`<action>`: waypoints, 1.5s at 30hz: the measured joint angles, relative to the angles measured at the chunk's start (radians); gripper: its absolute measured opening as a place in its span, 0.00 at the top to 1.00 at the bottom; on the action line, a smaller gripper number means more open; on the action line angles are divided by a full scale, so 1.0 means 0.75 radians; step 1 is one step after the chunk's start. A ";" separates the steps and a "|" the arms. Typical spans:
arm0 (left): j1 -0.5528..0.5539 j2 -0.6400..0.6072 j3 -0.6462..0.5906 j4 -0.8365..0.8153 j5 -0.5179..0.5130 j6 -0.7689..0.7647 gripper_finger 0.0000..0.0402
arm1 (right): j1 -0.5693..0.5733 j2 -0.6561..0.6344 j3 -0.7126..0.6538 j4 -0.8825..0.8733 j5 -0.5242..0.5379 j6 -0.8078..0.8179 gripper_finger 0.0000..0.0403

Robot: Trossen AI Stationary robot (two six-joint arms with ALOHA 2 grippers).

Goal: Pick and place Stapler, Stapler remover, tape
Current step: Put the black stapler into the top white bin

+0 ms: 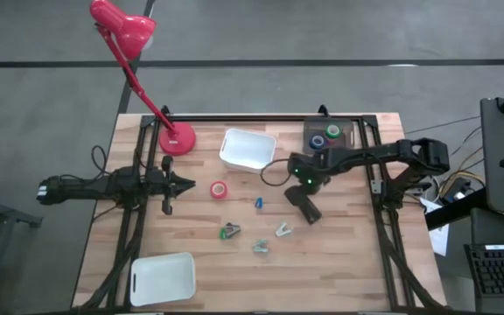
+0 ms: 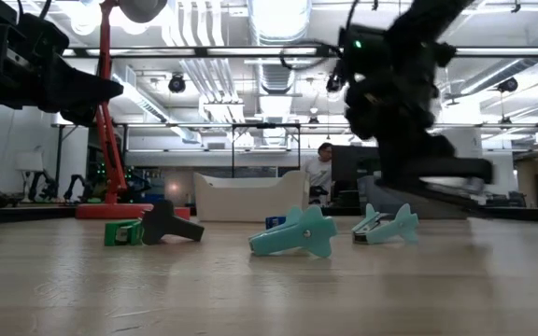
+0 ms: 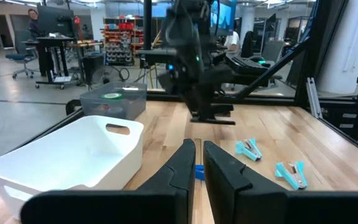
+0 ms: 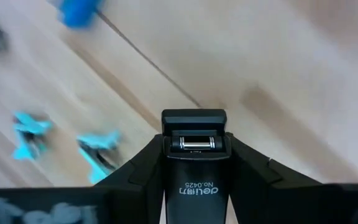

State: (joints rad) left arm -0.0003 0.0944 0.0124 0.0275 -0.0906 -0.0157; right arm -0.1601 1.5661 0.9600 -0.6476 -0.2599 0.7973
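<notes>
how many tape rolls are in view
3. A red tape lies on the table ahead of the left arm; a blue tape and a green tape sit in the dark bin. Others may be hidden.

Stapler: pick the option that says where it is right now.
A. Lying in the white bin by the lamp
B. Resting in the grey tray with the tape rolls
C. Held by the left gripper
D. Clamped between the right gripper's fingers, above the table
D: the right wrist view shows the stapler squeezed between the right gripper fingers, and the low view shows it lifted off the table.
</notes>
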 joint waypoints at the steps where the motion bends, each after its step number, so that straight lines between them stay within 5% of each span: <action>1: 0.000 0.000 0.000 0.000 0.000 0.000 0.91 | -0.001 0.000 0.033 0.000 0.035 -0.028 0.68; 14: 0.000 0.000 0.000 0.000 0.000 0.000 0.91 | -0.023 0.030 0.447 0.063 0.456 -0.418 0.67; 33: 0.000 0.002 0.000 -0.001 0.001 0.000 0.91 | -0.141 0.510 0.931 0.204 0.609 -0.926 0.67; 45: 0.000 0.003 0.000 -0.001 0.000 0.000 0.91 | -0.189 0.852 1.284 -0.152 0.629 -0.995 0.67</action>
State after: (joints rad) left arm -0.0004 0.0970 0.0124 0.0271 -0.0906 -0.0158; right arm -0.3021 2.2050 1.9230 -0.7617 0.2119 0.0508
